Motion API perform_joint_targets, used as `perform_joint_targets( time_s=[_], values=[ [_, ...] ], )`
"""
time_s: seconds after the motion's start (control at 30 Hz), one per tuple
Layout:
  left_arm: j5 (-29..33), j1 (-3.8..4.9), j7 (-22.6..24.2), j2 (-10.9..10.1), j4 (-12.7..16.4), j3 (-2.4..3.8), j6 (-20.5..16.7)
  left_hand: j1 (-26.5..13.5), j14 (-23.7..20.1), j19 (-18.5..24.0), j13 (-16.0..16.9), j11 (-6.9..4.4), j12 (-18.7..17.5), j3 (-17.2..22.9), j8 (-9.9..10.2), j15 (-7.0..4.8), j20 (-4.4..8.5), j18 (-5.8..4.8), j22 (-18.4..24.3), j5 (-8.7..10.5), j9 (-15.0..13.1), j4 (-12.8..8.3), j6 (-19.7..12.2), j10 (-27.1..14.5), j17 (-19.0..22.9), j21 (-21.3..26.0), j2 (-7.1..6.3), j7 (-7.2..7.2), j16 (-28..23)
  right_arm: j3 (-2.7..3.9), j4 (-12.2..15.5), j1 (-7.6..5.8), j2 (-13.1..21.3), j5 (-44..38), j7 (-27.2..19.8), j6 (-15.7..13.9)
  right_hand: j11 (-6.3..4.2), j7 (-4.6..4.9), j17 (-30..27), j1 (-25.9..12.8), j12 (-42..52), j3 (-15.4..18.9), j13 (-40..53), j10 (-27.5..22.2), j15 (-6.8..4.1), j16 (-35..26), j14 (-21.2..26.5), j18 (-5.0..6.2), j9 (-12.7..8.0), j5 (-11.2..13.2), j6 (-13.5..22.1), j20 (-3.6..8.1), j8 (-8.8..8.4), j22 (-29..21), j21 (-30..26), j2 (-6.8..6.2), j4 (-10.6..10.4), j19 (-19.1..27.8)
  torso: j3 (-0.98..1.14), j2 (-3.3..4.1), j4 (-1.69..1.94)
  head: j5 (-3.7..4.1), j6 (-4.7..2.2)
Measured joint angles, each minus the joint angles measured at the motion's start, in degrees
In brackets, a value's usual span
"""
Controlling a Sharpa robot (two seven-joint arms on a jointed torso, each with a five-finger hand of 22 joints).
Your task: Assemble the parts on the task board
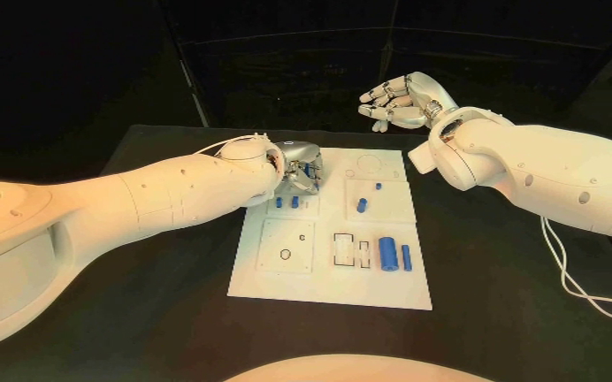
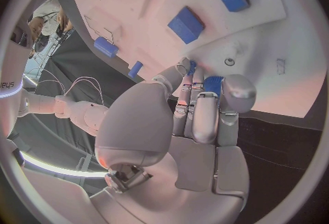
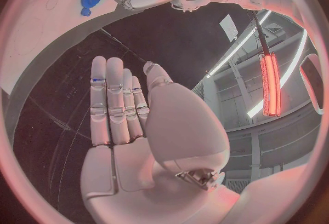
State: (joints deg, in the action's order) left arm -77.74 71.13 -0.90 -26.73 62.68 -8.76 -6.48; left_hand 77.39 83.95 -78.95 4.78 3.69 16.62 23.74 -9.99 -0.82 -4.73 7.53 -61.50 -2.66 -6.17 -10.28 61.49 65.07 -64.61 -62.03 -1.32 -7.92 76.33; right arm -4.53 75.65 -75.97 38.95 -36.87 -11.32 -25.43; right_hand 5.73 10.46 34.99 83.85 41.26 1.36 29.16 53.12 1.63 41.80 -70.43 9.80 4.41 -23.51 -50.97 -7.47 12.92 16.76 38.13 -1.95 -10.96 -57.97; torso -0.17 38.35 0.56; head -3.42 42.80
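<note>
Black cloth covers the table [image 1: 153,329], and the room behind it is dark. Down on the white task board [image 1: 325,289], the left hand [image 1: 297,167] is curled at the board's far-left part, its fingers [image 2: 195,109] bunched together. In the left wrist view a small blue part [image 2: 213,85] sits right at the fingertips, with a sliver of blue [image 2: 192,66] beside it; whether the hand actually grips it or merely rests against it, I cannot tell. Two more blue blocks [image 2: 186,24] lie on the board just beyond the fingers, apart from them. From above, two short blue pieces [image 1: 287,202] stand just near side of that hand, a blue peg [image 1: 363,204] sits mid-board, and a blue cylinder [image 1: 386,252] with a slimmer blue bar [image 1: 407,257] beside it lies at the near right.

Off the board, the right hand [image 1: 398,102] hangs raised past the table's far edge, well apart from the parts, fingers [image 3: 108,98] partly bent, side by side, holding nothing.

No legible writing on the board.
</note>
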Motion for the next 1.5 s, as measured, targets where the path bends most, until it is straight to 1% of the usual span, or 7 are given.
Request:
perform_joint_targets(
  time_s=[0.2,0.4,0.57,0.73,1.07,1.27,1.5],
  values=[
    [0.1,-0.17,0.9,-1.1,1.3,0.06,-1.6,0.0,0.0,0.0,-0.2,0.18,-0.7,0.9,0.0,0.00,0.00,0.00,-0.3,0.01,0.2,-0.3,0.5,0.6,0.2,-0.2,0.00,-0.05,0.0,0.00,0.0,0.00,0.1,0.0,0.0,0.0,0.00,0.00,0.0,0.0,0.0,0.0,0.0,0.0,0.00,0.0,0.0,0.00,0.0,0.0,0.0,0.00,0.00,0.0,0.0,0.00,0.0,0.0,-0.02,-0.01,0.03,-0.07,-0.07],
    [0.2,-0.17,1.5,-2.2,3.0,1.27,-2.6,0.0,0.0,0.0,-0.3,0.09,-1.0,1.3,0.4,0.00,0.00,0.01,-0.5,0.02,0.4,-0.5,0.5,0.7,0.3,-0.2,-0.01,-0.07,0.0,0.00,0.0,0.00,0.2,0.0,0.0,0.0,0.00,0.00,0.0,0.0,0.0,0.0,0.0,0.0,0.00,0.0,0.0,0.00,0.0,0.0,0.0,0.00,0.00,0.0,0.0,0.00,0.0,0.0,-0.02,-0.01,0.03,-0.24,-0.09],
    [0.3,-0.12,1.7,-3.5,4.7,2.52,-3.2,-0.2,0.0,0.0,-0.3,0.10,-1.1,1.5,0.5,0.01,0.00,0.01,-0.5,0.02,0.4,-0.5,0.5,0.7,0.3,-0.2,-0.22,-0.07,0.0,0.00,0.1,0.00,0.2,0.0,0.0,0.0,0.00,0.00,0.0,0.0,0.0,0.0,0.0,0.0,0.00,0.0,0.0,0.00,0.0,0.0,0.0,0.00,0.00,0.0,0.0,0.00,0.0,0.0,-0.02,-0.03,0.03,-0.36,-0.09],
    [0.4,-0.09,1.7,-5.4,6.7,3.31,-3.4,-0.2,0.0,0.0,-0.5,0.10,-1.4,1.7,0.5,0.01,0.00,0.01,-0.7,0.02,0.5,-0.8,0.5,0.7,0.4,-0.4,-0.22,-0.07,0.0,0.00,0.1,0.00,0.3,0.0,0.0,0.0,0.00,0.00,0.0,0.0,0.0,0.0,0.0,0.0,0.00,0.0,0.0,0.00,0.0,0.0,0.0,0.00,0.00,0.0,0.0,0.00,0.0,0.0,-0.01,-0.05,0.01,-0.52,-0.22],
    [1.2,-0.09,1.5,-9.9,8.8,3.55,-3.2,-0.5,0.0,0.0,-0.6,0.08,-1.7,2.0,0.7,0.01,0.00,0.01,-0.8,0.02,0.6,-1.0,0.5,1.1,0.5,-0.4,-0.51,-0.08,0.0,0.00,0.1,0.00,0.7,0.0,0.0,0.0,0.00,0.00,0.0,0.0,0.0,0.0,0.0,0.0,0.00,0.0,0.0,0.00,0.0,0.0,0.0,0.00,0.00,0.0,0.0,0.00,0.0,0.0,0.00,-0.05,-0.04,-0.42,-0.33],
    [1.7,-0.12,1.3,-11.0,8.9,3.56,-2.8,-0.8,0.0,0.0,-0.6,0.00,-1.8,2.0,0.9,0.01,0.00,0.01,-0.9,0.02,0.7,-1.0,0.5,1.2,0.7,-0.7,-0.81,-0.07,0.0,0.00,0.1,0.00,0.7,0.0,0.0,0.0,0.00,0.00,0.0,0.0,0.0,0.0,0.0,0.0,0.00,0.0,0.0,0.00,0.0,0.0,0.0,0.00,0.00,0.0,0.0,0.00,0.0,0.0,-0.03,-0.05,-0.04,-0.41,-0.49],
    [2.0,-0.14,0.9,-11.2,8.5,3.54,-2.1,-1.1,0.0,0.0,-0.6,0.20,-2.0,2.1,1.0,0.01,0.00,0.01,-0.9,0.02,0.7,-0.9,0.7,1.4,0.8,-0.7,-1.13,-0.26,0.0,0.00,0.1,0.00,0.8,0.0,0.0,0.0,0.00,0.00,0.0,0.0,0.0,0.0,0.0,0.0,0.00,0.0,0.0,0.00,0.0,0.0,0.0,0.00,0.00,0.0,0.0,0.00,0.0,0.0,-0.03,-0.03,-0.06,-0.63,-0.51]
  ],
)
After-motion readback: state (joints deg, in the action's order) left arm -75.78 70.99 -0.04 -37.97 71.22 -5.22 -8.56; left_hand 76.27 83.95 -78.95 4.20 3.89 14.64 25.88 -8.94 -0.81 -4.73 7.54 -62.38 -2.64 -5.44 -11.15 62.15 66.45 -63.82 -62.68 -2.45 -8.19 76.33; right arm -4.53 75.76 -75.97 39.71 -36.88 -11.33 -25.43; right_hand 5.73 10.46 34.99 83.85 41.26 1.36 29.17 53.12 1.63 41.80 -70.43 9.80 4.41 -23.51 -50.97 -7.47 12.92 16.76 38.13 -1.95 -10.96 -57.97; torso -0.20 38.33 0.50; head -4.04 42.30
